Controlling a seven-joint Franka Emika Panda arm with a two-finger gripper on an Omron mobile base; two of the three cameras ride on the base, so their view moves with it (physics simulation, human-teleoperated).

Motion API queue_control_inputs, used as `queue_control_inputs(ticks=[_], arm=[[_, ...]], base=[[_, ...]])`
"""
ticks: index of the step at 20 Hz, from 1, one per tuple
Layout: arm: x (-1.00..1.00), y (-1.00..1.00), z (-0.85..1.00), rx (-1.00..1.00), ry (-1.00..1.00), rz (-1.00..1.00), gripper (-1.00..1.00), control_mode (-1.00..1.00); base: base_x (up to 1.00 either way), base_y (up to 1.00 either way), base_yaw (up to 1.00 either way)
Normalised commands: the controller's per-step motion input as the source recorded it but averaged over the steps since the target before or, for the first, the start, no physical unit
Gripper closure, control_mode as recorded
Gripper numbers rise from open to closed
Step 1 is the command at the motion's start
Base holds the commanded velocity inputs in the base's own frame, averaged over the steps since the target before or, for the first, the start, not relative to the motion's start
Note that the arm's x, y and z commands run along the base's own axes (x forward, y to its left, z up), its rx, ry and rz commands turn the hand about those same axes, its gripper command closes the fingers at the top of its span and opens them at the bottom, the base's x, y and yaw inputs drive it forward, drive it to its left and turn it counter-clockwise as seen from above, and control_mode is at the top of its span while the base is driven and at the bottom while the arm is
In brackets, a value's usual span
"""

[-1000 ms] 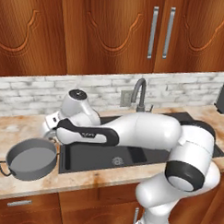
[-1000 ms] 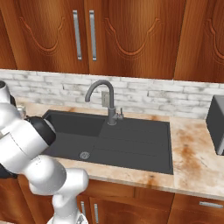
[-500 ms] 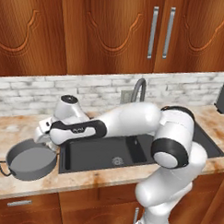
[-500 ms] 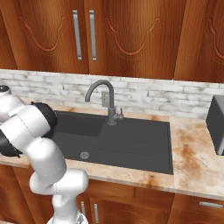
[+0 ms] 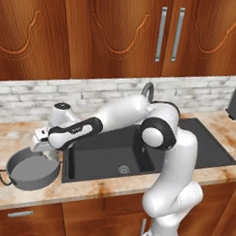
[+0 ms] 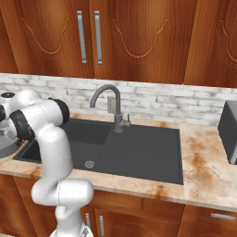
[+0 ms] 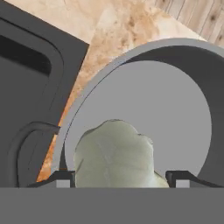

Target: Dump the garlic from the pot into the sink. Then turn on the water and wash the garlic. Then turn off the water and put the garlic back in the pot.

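Observation:
The garlic (image 7: 114, 153), a lumpy pale-green bulb, sits between the two fingertips of my gripper (image 7: 119, 177), which is shut on it. It hangs well above the grey floor of the pot (image 7: 175, 87), near the side with the dark loop handle (image 7: 26, 135). In the left base view the gripper (image 5: 43, 146) reaches over the right rim of the pot (image 5: 30, 170), which stands on the counter left of the sink (image 5: 108, 153). The dark sink (image 6: 139, 148) holds no garlic, and no water runs from the faucet (image 6: 109, 99).
A dark boxy appliance (image 6: 229, 132) stands on the counter at the far right. Wooden cabinets hang above the brick backsplash. The marbled counter (image 5: 17, 132) surrounds the pot, whose near handle (image 5: 1, 175) is close to the front edge.
The arm has swung left from the sink's left edge to over the pot, lowering the hand towards the pot's rim. Pot, sink and faucet stay put.

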Motion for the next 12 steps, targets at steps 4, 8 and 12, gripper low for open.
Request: queue_control_inputs(ticks=[4,8,12], arm=[[0.43,0.64,-0.16,-0.13,0.08,0.00,1.00,-1.00],[0.38,0.57,-0.32,-0.14,0.09,0.00,1.00,-1.00],[0.18,0.52,-0.56,-0.15,0.12,0.00,1.00,-1.00]], base=[[0.00,0.00,0.00],[0.00,0.00,0.00],[0.00,0.00,0.00]])
